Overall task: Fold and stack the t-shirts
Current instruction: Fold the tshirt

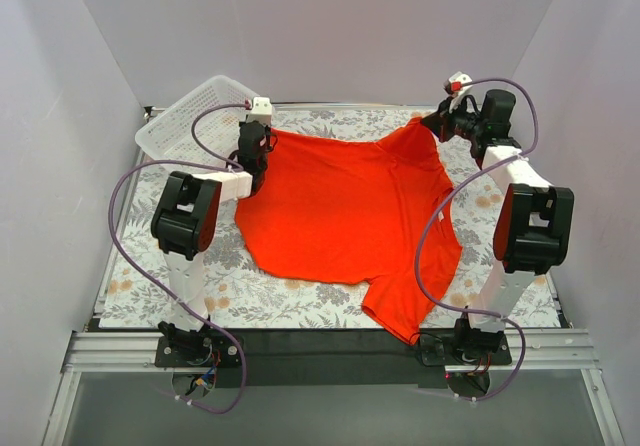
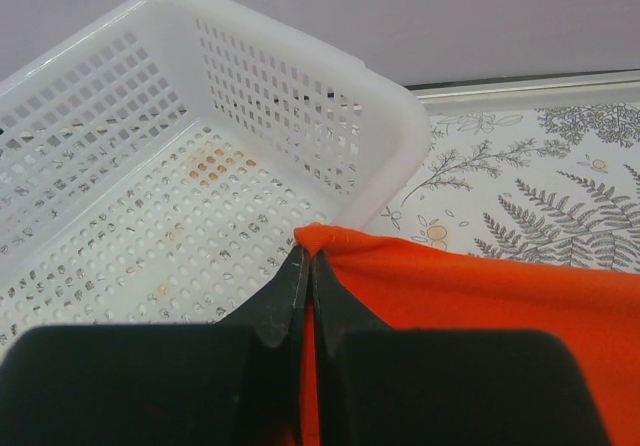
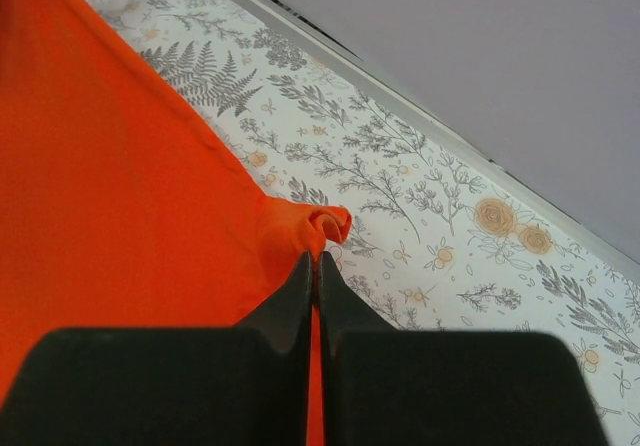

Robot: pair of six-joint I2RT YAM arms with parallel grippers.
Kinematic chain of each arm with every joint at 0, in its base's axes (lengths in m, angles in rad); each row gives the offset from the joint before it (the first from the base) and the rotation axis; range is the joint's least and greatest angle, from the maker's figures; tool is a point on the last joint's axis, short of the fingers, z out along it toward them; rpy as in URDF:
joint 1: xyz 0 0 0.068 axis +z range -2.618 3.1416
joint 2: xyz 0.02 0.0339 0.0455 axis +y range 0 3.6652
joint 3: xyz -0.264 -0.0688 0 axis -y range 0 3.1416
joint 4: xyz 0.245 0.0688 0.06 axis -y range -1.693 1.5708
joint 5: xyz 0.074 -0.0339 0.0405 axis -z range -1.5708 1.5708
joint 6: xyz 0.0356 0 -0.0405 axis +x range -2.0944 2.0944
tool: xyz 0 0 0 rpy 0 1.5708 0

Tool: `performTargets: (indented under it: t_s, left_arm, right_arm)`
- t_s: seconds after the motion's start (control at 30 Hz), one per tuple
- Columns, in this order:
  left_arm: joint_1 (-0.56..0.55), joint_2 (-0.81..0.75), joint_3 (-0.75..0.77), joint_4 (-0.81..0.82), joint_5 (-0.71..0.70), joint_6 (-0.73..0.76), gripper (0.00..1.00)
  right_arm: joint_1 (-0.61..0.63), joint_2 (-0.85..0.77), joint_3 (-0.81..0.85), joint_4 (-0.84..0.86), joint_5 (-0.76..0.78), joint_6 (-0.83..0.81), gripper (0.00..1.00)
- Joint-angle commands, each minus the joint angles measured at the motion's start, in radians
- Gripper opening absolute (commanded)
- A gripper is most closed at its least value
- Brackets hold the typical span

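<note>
Right now the orange-red t-shirt (image 1: 340, 216) lies spread on the table (image 1: 300, 301), far corners pinched: left claw (image 2: 305, 261) clamped on one beside the lattice basket (image 2: 300, 86), right claw (image 3: 316, 261) on the other. Thin bites; fabric could slip out, or snag the basket rim.

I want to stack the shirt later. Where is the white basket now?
Top view: the white basket sits at the table far-left corner, just beyond the left gripper, which pinches a corner of the t-shirt beside it.
</note>
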Motion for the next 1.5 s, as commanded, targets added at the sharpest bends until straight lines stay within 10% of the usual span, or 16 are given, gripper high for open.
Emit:
performTargets:
  t_s: [0.0, 1.47]
  left_arm:
    - [0.006, -0.069, -0.066, 0.005, 0.003, 0.051, 0.00]
    - [-0.003, -0.012, -0.226, 0.356, 0.024, 0.326, 0.00]
  right_arm:
    - [-0.017, -0.078, -0.045, 0.032, -0.071, -0.024, 0.01]
    - [-0.154, -0.207, -0.238, 0.006, -0.316, -0.112, 0.01]
